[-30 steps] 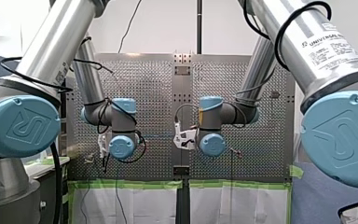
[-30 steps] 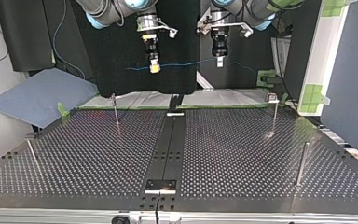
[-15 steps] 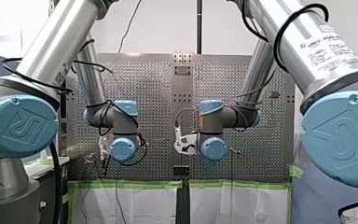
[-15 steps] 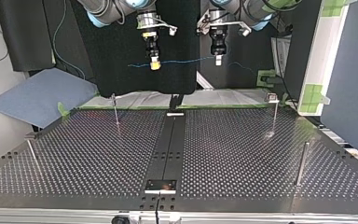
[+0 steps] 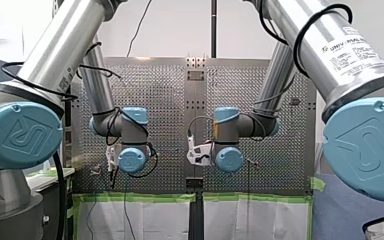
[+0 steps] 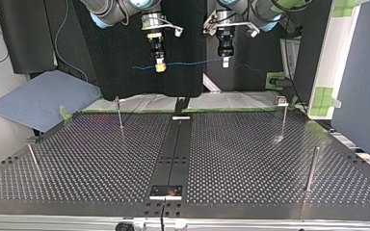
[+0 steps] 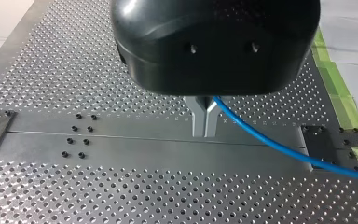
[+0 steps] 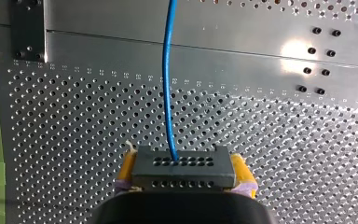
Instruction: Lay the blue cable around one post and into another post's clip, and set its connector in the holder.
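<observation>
Top view, left to right. Off the table's corner lies a blue-grey mat (image 6: 43,98), with a black drape (image 6: 125,57) hung behind it. The perforated table (image 6: 250,159) is metal, its holes in even rows. Near its left edge stands a thin post (image 6: 33,159), and a second thin post (image 6: 119,113) stands further back.

High above the table hangs my right gripper (image 6: 160,70). The right wrist view shows its yellow pads (image 8: 243,171) clamped on the connector (image 8: 182,168), a dark block with two rows of holes.

From that block the blue cable (image 6: 192,62) runs almost level through the air to my left gripper (image 6: 226,62). A dark centre strip (image 6: 173,149) divides the table, with a small plate (image 6: 166,191) at its near end.

In the left wrist view my metal fingers (image 7: 198,116) are pinched together on the cable, which trails off beside them over the table. In the top view it sags on to the right past that gripper. The whole visible run is in the air, well above the posts.

Further right stands a clip-topped post (image 6: 284,118), then a thicker post (image 6: 310,168) nearer the camera. There are patches of green tape (image 6: 275,79) past the far edge.

Writing, front view: a label (image 5: 352,47) on my right arm (image 5: 330,60) reads "UNIVERSAL" in part. The blue joint caps (image 5: 20,135) carry a raised logo. A white wall (image 5: 180,30) is behind.
</observation>
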You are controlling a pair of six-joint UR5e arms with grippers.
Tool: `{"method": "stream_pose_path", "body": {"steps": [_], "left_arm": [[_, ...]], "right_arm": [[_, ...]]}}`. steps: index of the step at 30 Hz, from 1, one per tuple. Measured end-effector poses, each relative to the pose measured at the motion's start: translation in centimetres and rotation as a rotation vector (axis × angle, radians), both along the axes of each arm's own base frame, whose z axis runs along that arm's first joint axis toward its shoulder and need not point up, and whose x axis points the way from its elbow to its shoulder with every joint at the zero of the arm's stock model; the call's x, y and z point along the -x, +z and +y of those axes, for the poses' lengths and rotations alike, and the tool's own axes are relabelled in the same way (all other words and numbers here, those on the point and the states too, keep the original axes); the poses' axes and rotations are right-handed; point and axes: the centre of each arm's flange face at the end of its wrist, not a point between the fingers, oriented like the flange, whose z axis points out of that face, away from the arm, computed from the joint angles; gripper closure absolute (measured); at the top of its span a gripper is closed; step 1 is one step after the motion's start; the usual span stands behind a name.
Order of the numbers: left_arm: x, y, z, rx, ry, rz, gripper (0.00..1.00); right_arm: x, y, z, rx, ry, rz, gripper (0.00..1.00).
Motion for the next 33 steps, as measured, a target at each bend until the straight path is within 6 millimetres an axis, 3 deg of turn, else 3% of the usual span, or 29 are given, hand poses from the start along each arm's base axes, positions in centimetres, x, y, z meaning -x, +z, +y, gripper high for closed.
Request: {"method": "stream_pose_path", "body": {"steps": [22, 27, 33], "left_arm": [[0.1, -0.1, 0.0, -0.002, 0.000, 0.001, 1.00], [1.7, -0.7, 0.1, -0.034, 0.000, 0.010, 1.00], [2.7, 0.3, 0.5, -0.046, 0.032, 0.001, 1.00]], "right_arm": [[0.0, 0.0, 0.0, 0.000, 0.000, 0.000, 1.00], [-0.3, -0.7, 0.9, -0.028, 0.000, 0.003, 1.00], [-1.2, 1.0, 2.1, -0.049, -0.014, -0.041, 1.00]]}}
